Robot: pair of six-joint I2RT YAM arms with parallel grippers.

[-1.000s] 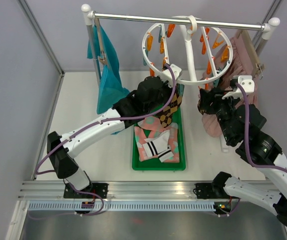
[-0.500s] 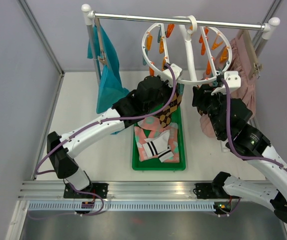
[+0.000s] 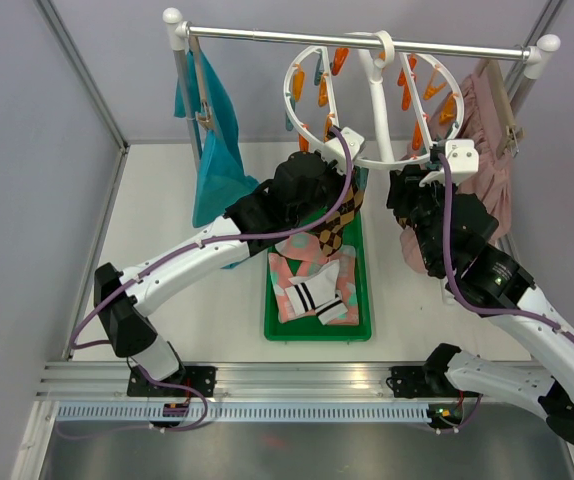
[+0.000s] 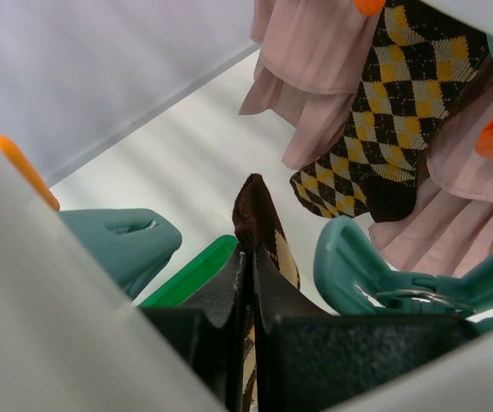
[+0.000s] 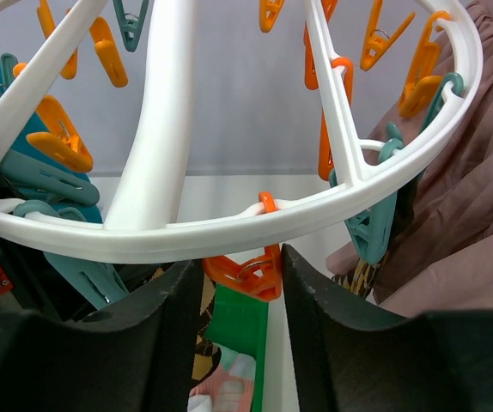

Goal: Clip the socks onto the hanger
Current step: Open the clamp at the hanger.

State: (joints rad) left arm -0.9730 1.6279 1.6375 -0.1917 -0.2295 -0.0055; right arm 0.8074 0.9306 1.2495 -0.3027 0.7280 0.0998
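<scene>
The white round hanger (image 3: 372, 100) hangs from the rail with orange and teal clips. My left gripper (image 3: 350, 190) sits under its near rim, shut on a brown-black-cream argyle sock (image 4: 264, 227) that dangles over the tray (image 3: 337, 225). A second argyle sock (image 4: 392, 120) hangs from the ring. My right gripper (image 5: 242, 287) is open just below the ring's rim (image 5: 229, 227), its fingers either side of an orange clip (image 5: 251, 270). Pink-and-mint socks (image 3: 302, 268) and a white black-striped sock (image 3: 317, 293) lie in the green tray (image 3: 269, 320).
A teal garment (image 3: 217, 170) hangs at the rail's left end, a dusty-pink pleated skirt (image 3: 487, 140) at its right end, close behind my right arm. Teal clips (image 4: 358, 266) hang beside my left fingers. Grey walls stand left and right.
My right arm has swung slightly left, bringing its open gripper under the ring's rim around the orange clip. The left arm and its sock have stayed put.
</scene>
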